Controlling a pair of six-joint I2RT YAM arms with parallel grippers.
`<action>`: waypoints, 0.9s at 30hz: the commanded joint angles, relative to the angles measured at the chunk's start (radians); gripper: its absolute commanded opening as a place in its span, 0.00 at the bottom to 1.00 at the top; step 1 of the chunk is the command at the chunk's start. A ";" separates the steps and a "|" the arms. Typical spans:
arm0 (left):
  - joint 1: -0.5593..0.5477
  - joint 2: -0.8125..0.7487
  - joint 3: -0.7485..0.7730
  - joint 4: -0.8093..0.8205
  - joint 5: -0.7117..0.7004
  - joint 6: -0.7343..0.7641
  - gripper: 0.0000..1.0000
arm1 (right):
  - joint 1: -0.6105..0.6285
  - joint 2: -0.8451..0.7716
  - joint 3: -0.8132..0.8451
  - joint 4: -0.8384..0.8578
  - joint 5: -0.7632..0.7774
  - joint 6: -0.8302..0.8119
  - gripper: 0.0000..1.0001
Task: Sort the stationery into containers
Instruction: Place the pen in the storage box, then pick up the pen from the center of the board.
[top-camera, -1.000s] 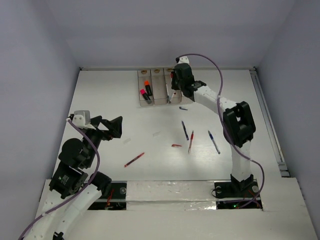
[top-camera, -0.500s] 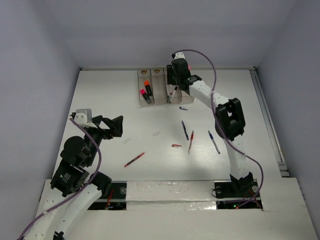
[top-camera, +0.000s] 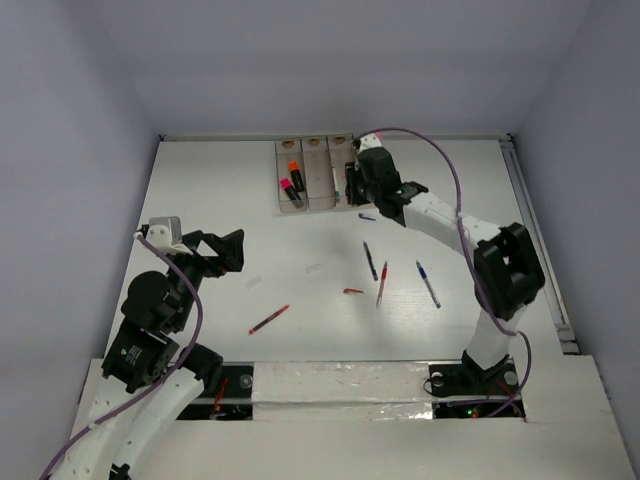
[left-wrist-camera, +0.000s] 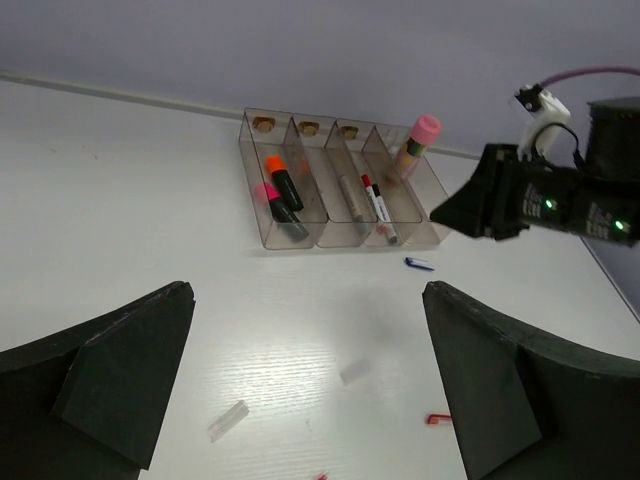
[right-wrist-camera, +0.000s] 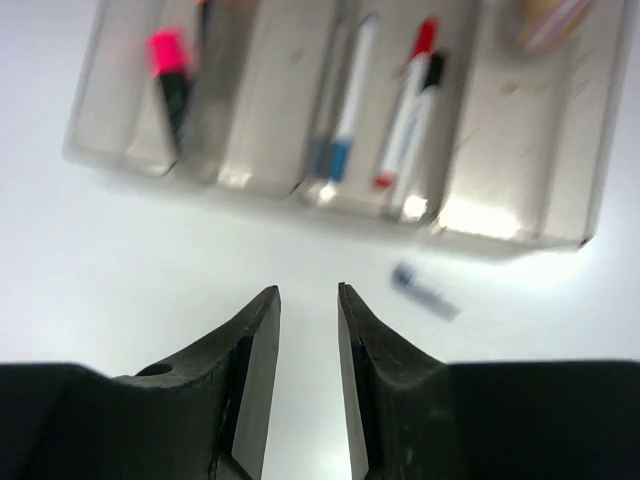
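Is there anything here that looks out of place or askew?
The glue stick leans tilted in the rightmost bin of the containers, pink cap above the rim. A small blue piece, perhaps a pen cap, lies loose on the table before them.

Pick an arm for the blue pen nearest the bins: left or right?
Right. The right gripper, empty, hangs by the containers, close to that blue pen. The left gripper sits across the table, nearer the isolated red pen.

Bright, even light, soft shadows; right wrist view blurred throughout.
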 joint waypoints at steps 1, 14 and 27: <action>0.009 0.026 -0.007 0.065 0.018 -0.018 0.99 | 0.091 -0.145 -0.142 0.039 -0.008 0.020 0.35; 0.018 0.104 -0.021 0.071 0.085 -0.028 0.99 | 0.091 -0.365 -0.443 -0.125 0.095 0.160 0.28; 0.028 0.150 -0.023 0.065 0.084 -0.017 0.99 | 0.213 -0.418 -0.482 -0.230 -0.203 0.022 0.33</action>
